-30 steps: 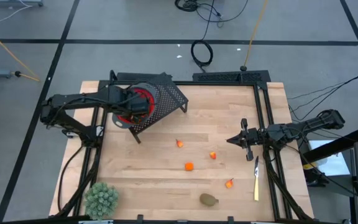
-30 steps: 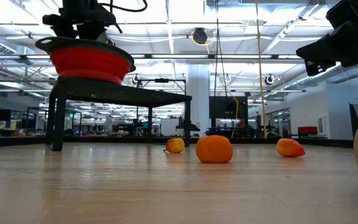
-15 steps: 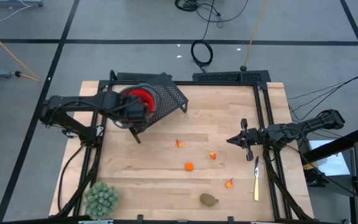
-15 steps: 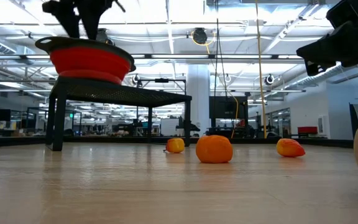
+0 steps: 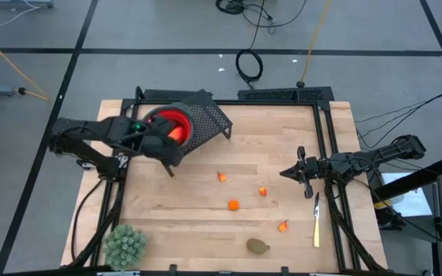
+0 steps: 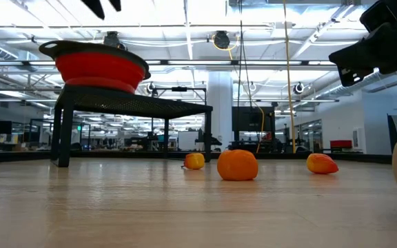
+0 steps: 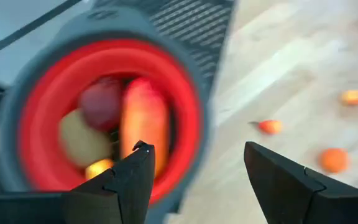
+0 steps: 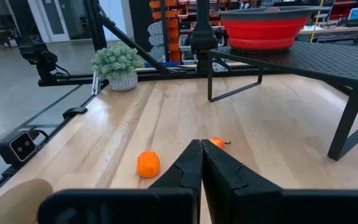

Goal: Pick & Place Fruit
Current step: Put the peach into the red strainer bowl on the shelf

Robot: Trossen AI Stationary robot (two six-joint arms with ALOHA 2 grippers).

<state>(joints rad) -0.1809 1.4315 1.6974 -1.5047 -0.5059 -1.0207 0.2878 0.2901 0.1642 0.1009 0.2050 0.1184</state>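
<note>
A red bowl (image 5: 169,121) sits on a black mesh stand (image 5: 206,119) at the table's far left. In it lie a long orange fruit (image 7: 143,121), a dark red ball (image 7: 99,102), a brownish-green oval (image 7: 79,140) and a small orange bit (image 7: 98,168). My left gripper (image 7: 194,149) hangs open above the bowl's near side (image 5: 167,147), holding nothing. Small orange fruit (image 5: 233,205) (image 5: 221,176) (image 5: 262,192) (image 5: 284,225) and a brownish-green oval (image 5: 258,246) rest on the wooden table. My right gripper (image 5: 286,172) is shut and level at the right.
A pale green spiky plant (image 5: 125,244) stands at the near left corner. A knife with a pale yellow handle (image 5: 316,222) lies near the right edge, below my right arm. The stand's legs (image 6: 63,134) reach the table. Bare wood lies between the stand and the scattered fruit.
My left gripper has risen from just over the bowl and shifted slightly toward the table's near side, leaving more of the bowl's inside uncovered; in the low view it has gone almost out of the top of the picture. The bowl and the fruit have stayed put.
</note>
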